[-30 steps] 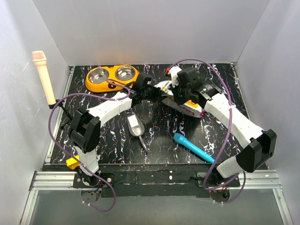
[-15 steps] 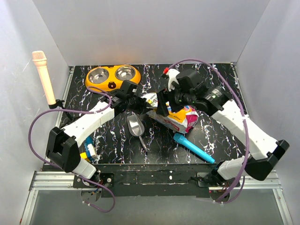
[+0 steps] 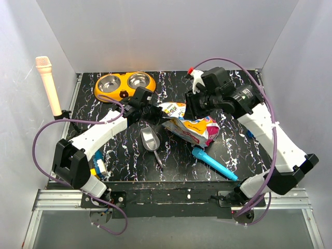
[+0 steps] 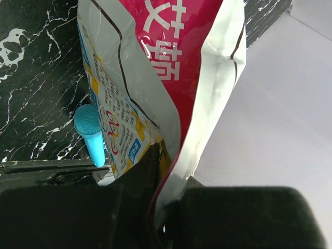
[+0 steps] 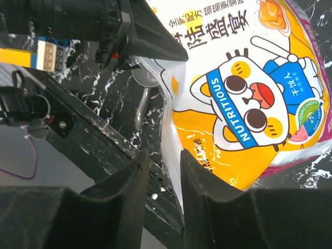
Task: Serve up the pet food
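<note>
A: Pouch position?
B: Pet food pouch [image 3: 189, 124] lies on its side mid-table, between both arms. No kibble visible; contents hidden inside.
A: Left gripper [image 3: 153, 112]?
B: Clamped on the pouch's left edge; wrist view shows foil pinched between the jaws.
A: Right gripper [image 3: 195, 110]?
B: Over the pouch's upper right. Fingers [image 5: 132, 192] stand a narrow gap apart, pouch edge running between; grip not certain.
A: Nearby?
B: Grey scoop [image 3: 151, 140] just left of pouch, blue tool [image 3: 213, 163] below it, orange double bowl [image 3: 124, 85] rear left.

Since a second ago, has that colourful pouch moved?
Yes. The pouch now lies lower and more exposed, nearer the scoop, held by the left pincer.
</note>
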Action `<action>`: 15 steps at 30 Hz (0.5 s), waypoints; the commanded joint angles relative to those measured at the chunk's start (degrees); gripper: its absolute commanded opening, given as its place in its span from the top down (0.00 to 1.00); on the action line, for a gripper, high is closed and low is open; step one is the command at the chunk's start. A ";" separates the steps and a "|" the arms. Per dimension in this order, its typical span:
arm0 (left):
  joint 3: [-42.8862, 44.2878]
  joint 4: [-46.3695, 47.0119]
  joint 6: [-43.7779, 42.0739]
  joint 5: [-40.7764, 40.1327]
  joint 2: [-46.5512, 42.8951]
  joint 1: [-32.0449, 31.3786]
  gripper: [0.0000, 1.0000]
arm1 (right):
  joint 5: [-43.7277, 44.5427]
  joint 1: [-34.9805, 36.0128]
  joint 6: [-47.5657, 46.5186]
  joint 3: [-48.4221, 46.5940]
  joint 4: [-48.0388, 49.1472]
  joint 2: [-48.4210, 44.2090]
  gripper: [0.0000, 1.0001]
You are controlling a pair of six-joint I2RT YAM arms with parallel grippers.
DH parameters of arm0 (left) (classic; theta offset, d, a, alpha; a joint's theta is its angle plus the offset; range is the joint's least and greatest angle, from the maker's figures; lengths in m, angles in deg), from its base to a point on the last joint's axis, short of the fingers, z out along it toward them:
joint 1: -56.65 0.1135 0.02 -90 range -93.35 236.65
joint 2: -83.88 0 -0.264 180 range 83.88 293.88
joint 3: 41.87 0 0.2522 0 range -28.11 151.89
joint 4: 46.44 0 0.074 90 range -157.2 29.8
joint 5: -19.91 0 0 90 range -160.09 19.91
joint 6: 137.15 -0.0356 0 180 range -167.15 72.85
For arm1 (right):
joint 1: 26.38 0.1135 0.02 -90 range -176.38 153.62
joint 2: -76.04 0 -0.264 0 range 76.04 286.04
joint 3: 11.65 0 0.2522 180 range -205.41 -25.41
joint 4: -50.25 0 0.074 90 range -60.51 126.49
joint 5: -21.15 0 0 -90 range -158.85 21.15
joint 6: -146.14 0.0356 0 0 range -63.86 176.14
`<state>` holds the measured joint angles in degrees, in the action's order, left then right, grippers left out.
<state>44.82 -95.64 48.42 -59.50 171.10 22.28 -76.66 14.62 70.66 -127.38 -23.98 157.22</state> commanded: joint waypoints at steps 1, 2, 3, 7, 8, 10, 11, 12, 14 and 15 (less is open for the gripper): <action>4.51 5.38 2.87 4.35 -2.67 0.27 1.00 | 2.19 1.37 -4.59 -3.85 -3.96 0.90 0.63; 4.59 5.30 2.96 4.35 -2.67 0.27 1.00 | 2.19 1.72 -4.94 -3.59 -3.61 0.99 0.63; 4.59 5.29 3.22 4.61 -2.58 0.27 1.00 | 1.93 2.07 -5.47 -3.41 -3.34 1.34 0.63; 4.85 5.12 3.75 5.23 -2.49 0.27 1.00 | 0.17 3.30 -7.40 -4.28 -4.05 4.06 0.62; 4.94 4.94 3.57 5.32 -2.49 0.27 1.00 | 0.08 3.91 -7.58 -4.29 -3.61 4.33 0.61; 5.03 4.59 3.48 5.58 -2.67 0.27 1.00 | 1.04 4.97 -8.02 -4.11 -2.81 4.68 0.60; 5.12 4.33 3.57 5.67 -2.76 0.27 1.00 | 1.66 5.32 -8.02 -4.46 -2.81 5.20 0.60; 4.95 4.15 3.48 5.67 -2.76 0.27 1.00 | 2.44 5.50 -8.11 -4.64 -2.99 5.73 0.61; 4.95 3.80 3.40 5.76 -3.02 0.27 1.00 | 3.94 5.50 -8.11 -4.81 -3.08 6.26 0.63; 4.86 3.80 3.31 5.76 -3.28 0.27 1.00 | 4.47 5.50 -8.37 -4.64 -2.90 6.26 0.65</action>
<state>44.91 -96.38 49.53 -58.82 171.12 22.41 -74.76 19.71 63.86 -129.65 -27.65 162.93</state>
